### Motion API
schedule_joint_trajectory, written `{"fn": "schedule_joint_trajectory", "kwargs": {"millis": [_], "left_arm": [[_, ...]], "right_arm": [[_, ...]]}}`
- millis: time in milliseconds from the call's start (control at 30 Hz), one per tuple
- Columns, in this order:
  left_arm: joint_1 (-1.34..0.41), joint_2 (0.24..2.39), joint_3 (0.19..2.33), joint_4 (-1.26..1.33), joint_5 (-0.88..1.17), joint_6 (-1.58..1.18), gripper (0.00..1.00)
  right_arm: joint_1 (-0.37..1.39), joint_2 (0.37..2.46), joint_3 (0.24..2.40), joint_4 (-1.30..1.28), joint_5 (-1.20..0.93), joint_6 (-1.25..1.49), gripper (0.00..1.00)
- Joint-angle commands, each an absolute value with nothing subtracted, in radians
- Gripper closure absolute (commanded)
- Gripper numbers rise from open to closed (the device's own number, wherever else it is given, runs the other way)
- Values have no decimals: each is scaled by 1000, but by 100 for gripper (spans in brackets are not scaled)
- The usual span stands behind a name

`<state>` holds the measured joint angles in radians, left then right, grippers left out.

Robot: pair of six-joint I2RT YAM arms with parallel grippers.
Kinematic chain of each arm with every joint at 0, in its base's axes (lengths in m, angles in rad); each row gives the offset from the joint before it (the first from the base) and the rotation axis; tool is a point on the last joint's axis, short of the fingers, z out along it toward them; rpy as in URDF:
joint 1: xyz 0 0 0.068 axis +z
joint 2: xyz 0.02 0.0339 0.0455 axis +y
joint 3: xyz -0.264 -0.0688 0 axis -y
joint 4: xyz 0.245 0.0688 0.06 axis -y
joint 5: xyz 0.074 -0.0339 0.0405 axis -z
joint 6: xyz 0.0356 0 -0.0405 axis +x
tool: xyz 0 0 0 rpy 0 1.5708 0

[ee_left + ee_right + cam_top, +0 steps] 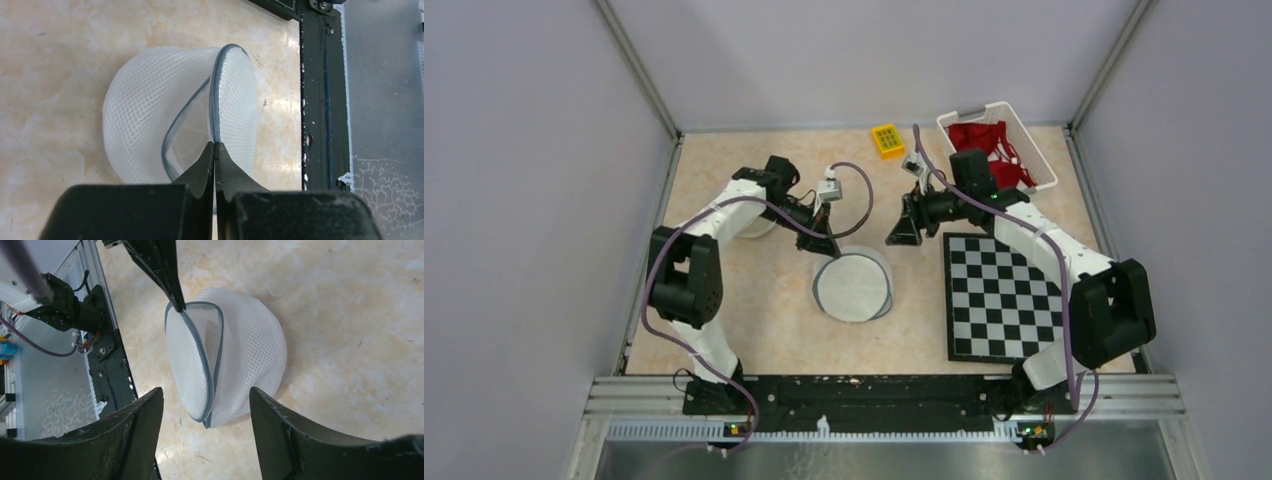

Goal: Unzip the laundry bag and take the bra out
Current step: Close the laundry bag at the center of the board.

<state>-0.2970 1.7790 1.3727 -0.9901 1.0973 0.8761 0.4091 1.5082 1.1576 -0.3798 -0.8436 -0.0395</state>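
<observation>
The white mesh laundry bag (854,286) sits mid-table, a round pouch edged by a grey zipper. Its flap (235,100) stands lifted off the body (145,115), which leaves a gap in which only white mesh shows. My left gripper (215,147) is shut on the flap's grey zipper edge. It reaches in from the top of the right wrist view (175,290). My right gripper (206,390) hangs open above and beside the bag (240,355), holding nothing. In the top view the right gripper (904,228) is up and right of the bag. Red strappy fabric (989,145), apparently the bra, lies in a basket.
The white basket (1044,170) stands at the back right. A yellow block (886,140) lies at the back centre. A checkerboard mat (1004,295) covers the right side. The black rail of the arm bases (320,100) runs just past the bag.
</observation>
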Motion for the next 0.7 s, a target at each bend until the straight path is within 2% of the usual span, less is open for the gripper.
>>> {"fn": "schedule_joint_trajectory", "kwargs": {"millis": [0, 133, 200, 400, 600, 667], "left_arm": [[-284, 1816, 1384, -890, 1113, 813, 100], [-285, 1821, 1334, -718, 969, 677, 99], [-285, 1813, 1310, -653, 911, 635, 95], [-284, 1754, 1272, -627, 891, 596, 68], [-288, 1529, 1141, -545, 841, 588, 42], [-299, 1451, 1089, -527, 821, 616, 36]], "right_arm": [[403, 1532, 1132, -294, -893, 6, 35], [404, 1566, 1110, -237, -911, 64, 34], [405, 1586, 1105, -207, -915, 91, 34], [412, 1650, 1118, -139, -874, 152, 36], [419, 1712, 1127, -86, -854, 197, 39], [426, 1730, 1130, -72, -854, 206, 39]]}}
